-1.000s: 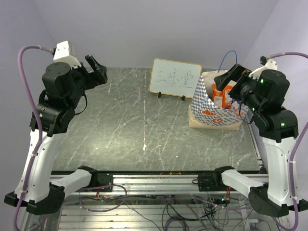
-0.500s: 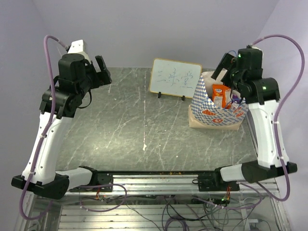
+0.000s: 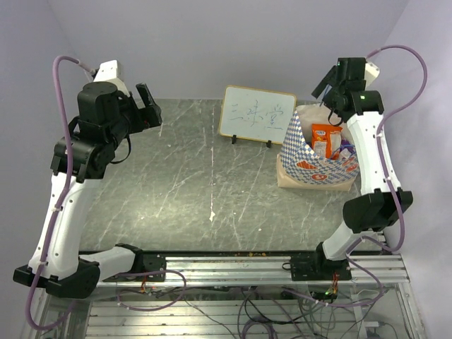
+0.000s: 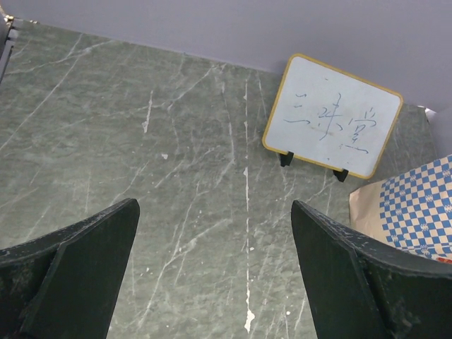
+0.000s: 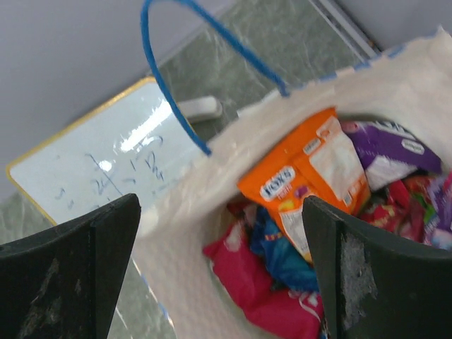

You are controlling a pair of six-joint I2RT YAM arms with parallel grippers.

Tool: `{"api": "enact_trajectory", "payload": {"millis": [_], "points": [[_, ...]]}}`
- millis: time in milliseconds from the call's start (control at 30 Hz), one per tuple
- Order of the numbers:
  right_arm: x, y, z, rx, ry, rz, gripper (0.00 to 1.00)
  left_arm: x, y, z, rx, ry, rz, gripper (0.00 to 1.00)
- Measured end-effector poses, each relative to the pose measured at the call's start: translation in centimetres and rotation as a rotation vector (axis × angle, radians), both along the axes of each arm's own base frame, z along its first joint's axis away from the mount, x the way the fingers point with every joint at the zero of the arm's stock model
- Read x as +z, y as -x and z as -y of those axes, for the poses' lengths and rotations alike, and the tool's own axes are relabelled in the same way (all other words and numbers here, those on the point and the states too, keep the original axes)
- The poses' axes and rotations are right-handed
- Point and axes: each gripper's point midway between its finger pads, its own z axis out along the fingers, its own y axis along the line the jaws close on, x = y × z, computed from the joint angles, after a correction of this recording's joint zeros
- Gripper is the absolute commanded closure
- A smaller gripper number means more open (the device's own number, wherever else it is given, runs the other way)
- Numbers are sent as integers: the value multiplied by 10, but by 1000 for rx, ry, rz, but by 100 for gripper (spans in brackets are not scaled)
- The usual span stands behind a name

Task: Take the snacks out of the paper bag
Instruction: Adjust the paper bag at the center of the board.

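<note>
We are hovering the right gripper (image 5: 220, 212) above the paper bag (image 5: 176, 244), fingers spread and empty, as on the left gripper (image 4: 215, 212); next we are needing to descend onto the orange snack (image 5: 304, 180).

White signboard (image 3: 257, 113) on a veined green surface (image 3: 183, 176)
The signboard, yellow-rimmed with rounded corners, stands on two small black feet in the upper centre of the overhead frame, with dark handwritten strokes across its face. The surface under it is dark grey-green stone streaked with white veins, and a plain lilac wall (image 3: 212, 42) rises behind. Along the lower frame runs a metal rail (image 3: 233, 263), with loose wires (image 3: 261, 311) tangled below it.
</note>
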Motion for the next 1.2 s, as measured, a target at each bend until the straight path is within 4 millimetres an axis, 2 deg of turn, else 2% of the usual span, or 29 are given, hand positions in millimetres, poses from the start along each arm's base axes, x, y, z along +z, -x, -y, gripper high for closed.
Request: {"api": "enact_trajectory", "payload": {"millis": [133,367,633,733,867,1067,1133,1200], "points": [[3,-30,10,6,-7,78,8,1,-1,4,-33,-11,18,1],[12,-65,12,34,-18,198,22,6,-4,2,-46,-45,52,1],[-5,-95,13,51,-41,221,29,0,-13,2,-47,-81,40,1],[-10,-104,10,69,-46,228,42,-3,-16,3,-50,-94,32,2],[-13,-112,4,118,-44,237,66,-1,-18,3,-52,-101,36,2],[-17,-116,-3,174,-42,233,94,6,-19,3,-53,-102,50,2],[-16,-115,-4,190,-47,232,99,9,-20,4,-56,-100,55,3],[-17,-112,-5,201,-53,228,100,12,-21,5,-59,-97,62,3]]}}
